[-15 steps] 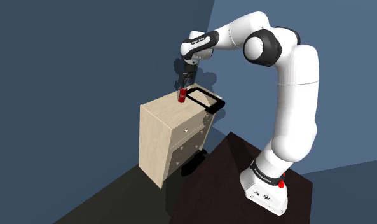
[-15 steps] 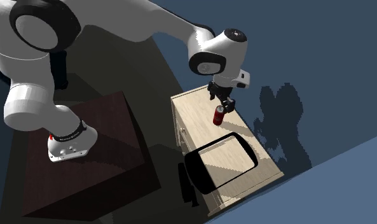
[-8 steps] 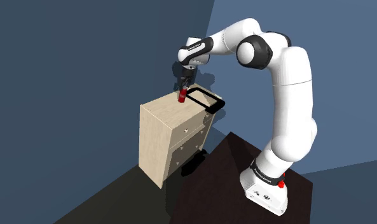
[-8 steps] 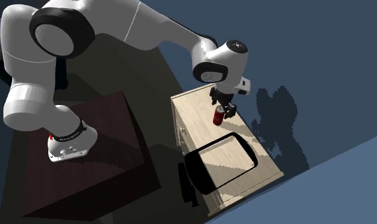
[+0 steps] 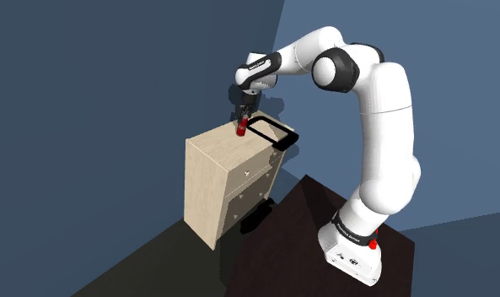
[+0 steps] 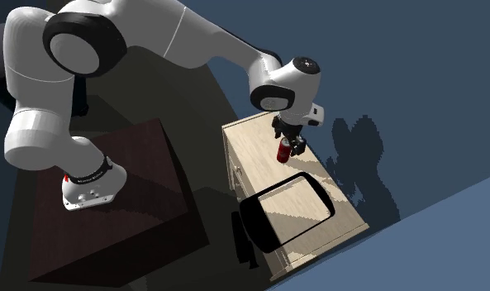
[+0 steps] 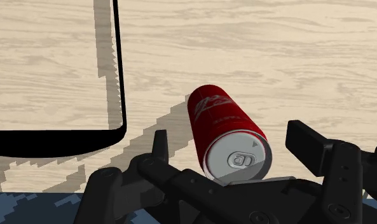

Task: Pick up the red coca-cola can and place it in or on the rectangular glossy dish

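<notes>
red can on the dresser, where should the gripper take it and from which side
Grip the red can by its curved side wall, coming straight down from above. It stands upright on the dresser, so the open gripper can straddle its round body; the dish sits clear to one side.

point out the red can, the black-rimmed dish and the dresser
red can [image 7: 217,116], wrist view, on its red side
dish [image 7: 53,144], wrist view, on its black rim
dresser [image 5: 201,190], shoulder view, on its side panel
</notes>
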Robot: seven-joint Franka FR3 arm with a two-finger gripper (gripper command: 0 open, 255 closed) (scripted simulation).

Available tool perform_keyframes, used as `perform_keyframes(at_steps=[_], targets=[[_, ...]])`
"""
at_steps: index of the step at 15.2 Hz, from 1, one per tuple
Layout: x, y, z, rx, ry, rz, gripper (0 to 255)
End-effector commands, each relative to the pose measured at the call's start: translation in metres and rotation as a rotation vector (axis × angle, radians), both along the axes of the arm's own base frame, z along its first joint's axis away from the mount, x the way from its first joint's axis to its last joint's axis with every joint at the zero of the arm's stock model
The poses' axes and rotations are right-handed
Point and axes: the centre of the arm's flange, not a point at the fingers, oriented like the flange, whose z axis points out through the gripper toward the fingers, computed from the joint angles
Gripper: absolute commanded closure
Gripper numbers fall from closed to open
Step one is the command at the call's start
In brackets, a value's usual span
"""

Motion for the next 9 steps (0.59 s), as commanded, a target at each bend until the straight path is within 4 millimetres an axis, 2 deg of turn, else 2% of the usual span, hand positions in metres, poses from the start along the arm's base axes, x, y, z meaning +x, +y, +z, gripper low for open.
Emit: perform_keyframes(at_steps=[1,2,9], targets=[[0.0000,0.0000,0.0000,0.000,0.000,0.000,0],[0.0000,0.0000,0.0000,0.000,0.000,0.000,255],[0.0000,-0.0003,0.0000,0.000,0.000,0.000,255]])
